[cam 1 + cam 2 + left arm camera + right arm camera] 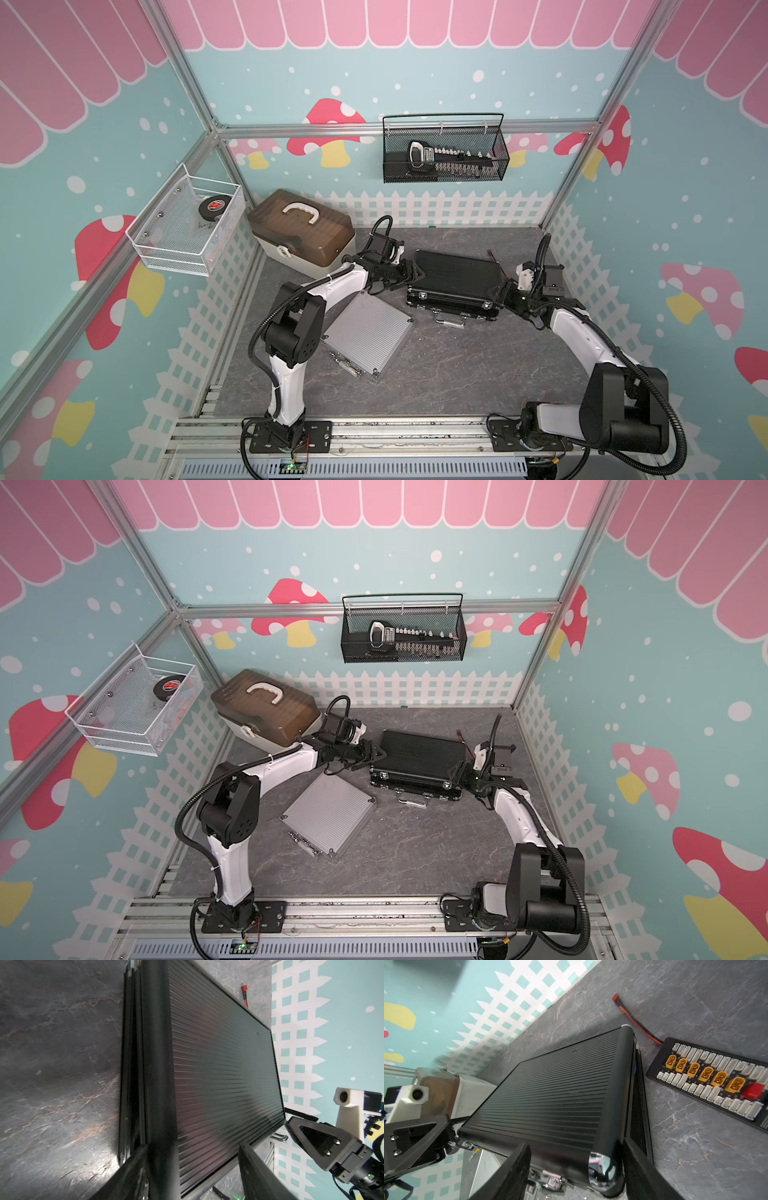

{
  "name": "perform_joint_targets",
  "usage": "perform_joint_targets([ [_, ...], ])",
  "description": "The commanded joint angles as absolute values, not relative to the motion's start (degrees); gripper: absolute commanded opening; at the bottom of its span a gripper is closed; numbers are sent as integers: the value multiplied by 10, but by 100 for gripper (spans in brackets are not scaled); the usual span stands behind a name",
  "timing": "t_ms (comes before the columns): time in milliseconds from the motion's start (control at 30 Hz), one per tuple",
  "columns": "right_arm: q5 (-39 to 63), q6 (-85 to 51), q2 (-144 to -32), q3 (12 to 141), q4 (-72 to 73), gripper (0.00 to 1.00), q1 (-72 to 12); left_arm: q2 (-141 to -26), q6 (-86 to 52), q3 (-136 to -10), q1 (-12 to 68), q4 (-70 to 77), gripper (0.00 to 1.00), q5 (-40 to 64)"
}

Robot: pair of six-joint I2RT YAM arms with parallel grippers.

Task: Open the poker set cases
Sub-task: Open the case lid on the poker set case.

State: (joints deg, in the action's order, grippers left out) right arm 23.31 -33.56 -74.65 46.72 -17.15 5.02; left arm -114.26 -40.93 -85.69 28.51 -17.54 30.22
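1. Left fingers (261,1172) and right fingers (643,1167), half-spread, straddle the 9 and 3 o'clock ends of the black case (457,274); grip unclear.
2. Lift both ends evenly, hinging at 12 o'clock.
3. Silver case (368,332) lies shut, 7 o'clock of it.

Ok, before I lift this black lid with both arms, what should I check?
1. The left gripper straddles one end of the black case: ok.
2. The right gripper straddles the opposite end: ok.
3. Jaws clamped on the lid: cannot tell.
4. The front latches released: cannot tell.
5. The silver case apart from the black case: ok.
6. The connector board clear of the case: ok, beside it, not touching.
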Motion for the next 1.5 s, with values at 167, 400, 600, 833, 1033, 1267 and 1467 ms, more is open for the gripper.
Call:
perform_joint_targets([
  [167,310,-380,-701,522,-161,66,38,-1099,-467,-897,306,-113,67,408],
  [400,312,-437,-685,537,-134,67,38,-1091,-506,-917,304,-84,67,423],
  [600,309,-473,-684,554,-111,67,38,-1097,-576,-915,295,-10,67,433],
  [833,305,-517,-689,569,-78,68,38,-1106,-610,-946,291,23,67,432],
  [1033,302,-534,-697,572,-55,68,38,-1122,-622,-978,290,24,67,432],
  [1267,309,-544,-721,578,-41,68,38,-1137,-627,-996,290,26,67,432],
  [1467,300,-551,-732,584,-35,68,38,-1146,-638,-998,287,33,67,431],
])
